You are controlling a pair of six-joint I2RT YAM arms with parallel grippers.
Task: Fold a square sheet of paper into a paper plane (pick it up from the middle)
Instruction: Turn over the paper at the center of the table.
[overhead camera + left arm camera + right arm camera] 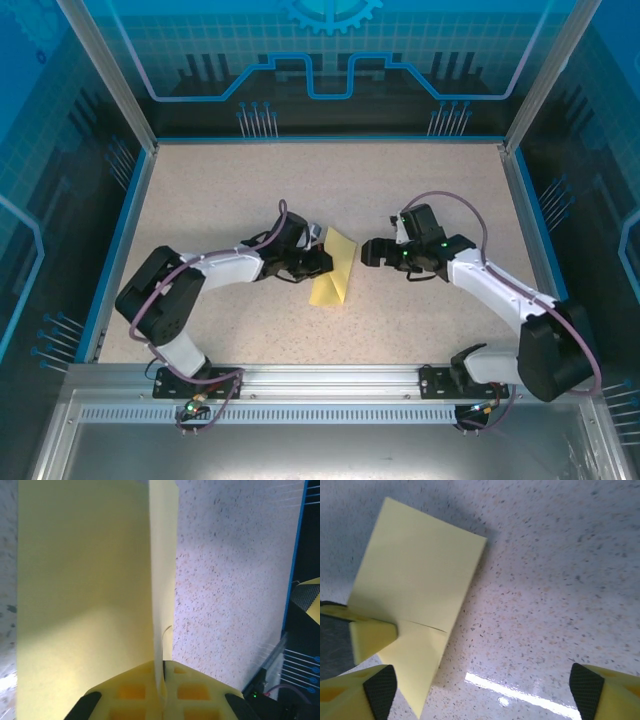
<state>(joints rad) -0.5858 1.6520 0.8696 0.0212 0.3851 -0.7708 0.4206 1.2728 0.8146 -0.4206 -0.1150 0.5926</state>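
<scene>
The pale-yellow sheet of paper (pixel 335 268) is folded into a narrow doubled rectangle and stands tilted at the table's middle, its lower end near the surface. My left gripper (pixel 318 262) is shut on its left edge. In the left wrist view the paper (pixel 85 580) rises straight out from between the yellow fingers (pixel 130 690), with the left gripper (pixel 164 667) pinching both layers. My right gripper (pixel 368 252) hangs open just right of the sheet, apart from it. From the right wrist the paper (pixel 420 575) lies upper left, and the right gripper (pixel 482 690) holds nothing.
The speckled tabletop (pixel 440 190) is ringed by a blue rim (pixel 325 139) and transparent walls. A metal rail (pixel 330 380) carries both arm bases at the near edge. The left gripper's yellow finger (pixel 370 637) shows in the right wrist view.
</scene>
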